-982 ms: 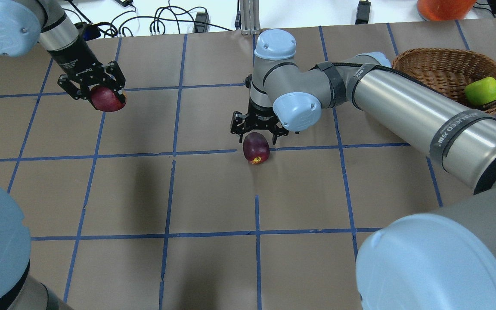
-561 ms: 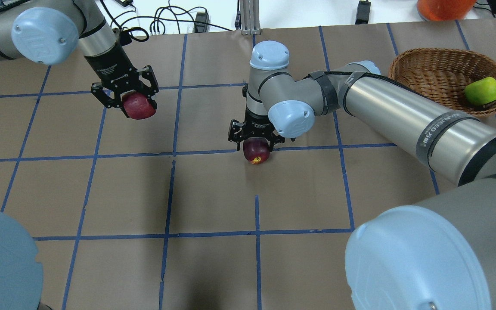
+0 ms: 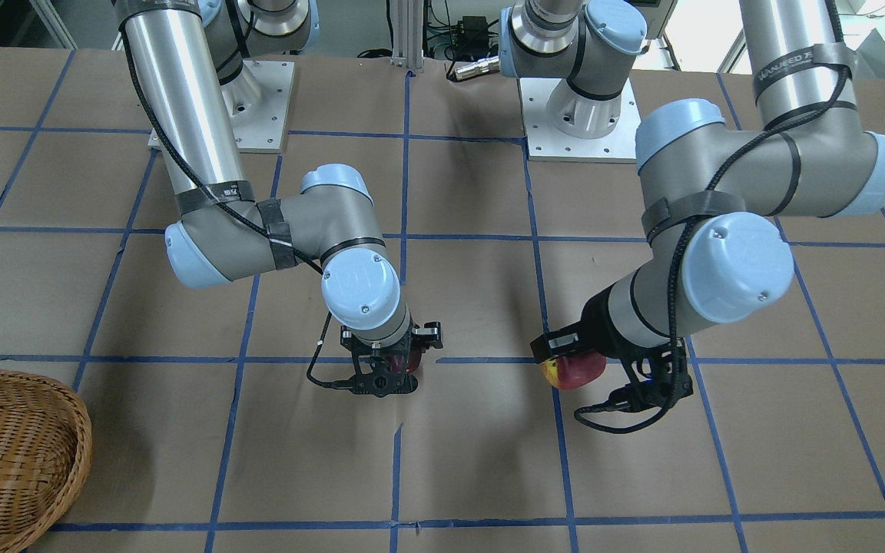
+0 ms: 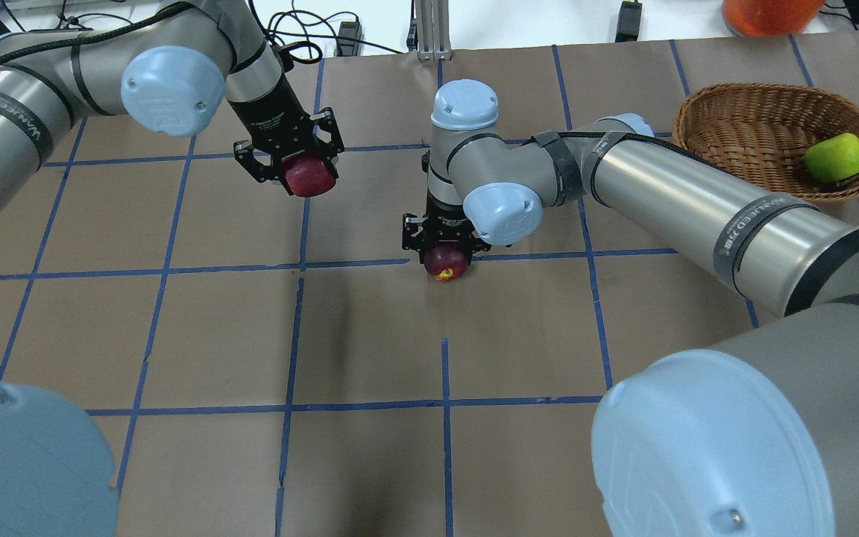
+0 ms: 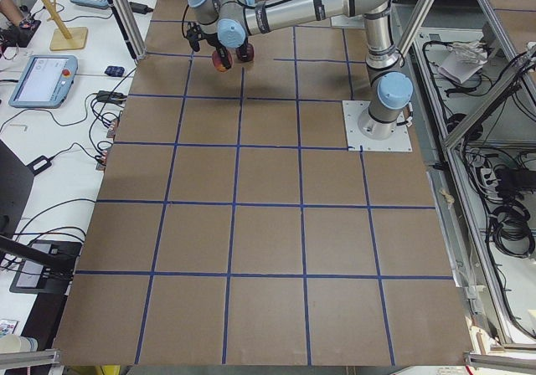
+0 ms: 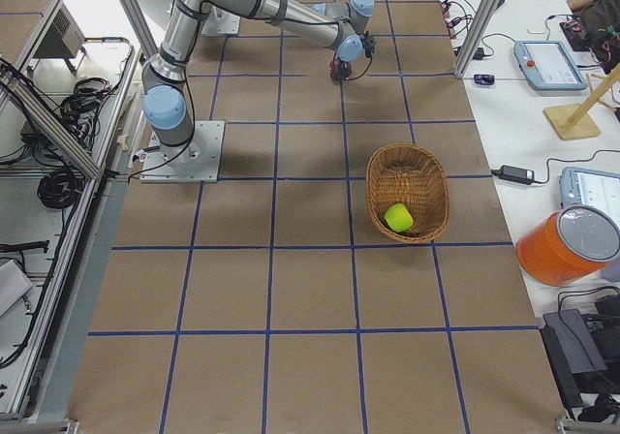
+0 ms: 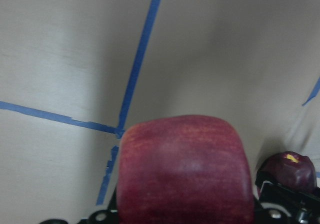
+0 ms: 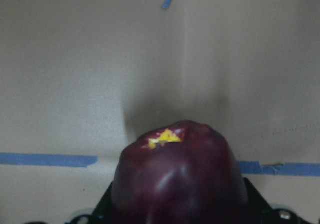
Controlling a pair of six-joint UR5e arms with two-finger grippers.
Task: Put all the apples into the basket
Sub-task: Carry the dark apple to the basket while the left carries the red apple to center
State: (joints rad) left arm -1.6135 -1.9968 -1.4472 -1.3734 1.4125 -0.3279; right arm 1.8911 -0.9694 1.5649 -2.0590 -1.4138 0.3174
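Green apple (image 4: 835, 157) lies in basket (image 4: 757, 130). Left gripper (image 4: 307, 171) clamped on red apple (image 4: 312, 179), clear above table (image 4: 370, 335). Right gripper (image 4: 444, 252) straddles maroon apple (image 4: 446, 264) on tape line (image 4: 355, 263) — jaws low beside it, squeezing or not I cannot tell.

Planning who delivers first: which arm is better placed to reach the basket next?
Right: the right gripper straddles the maroon apple, nearer the basket; the left gripper holds the red apple aloft, farther away.
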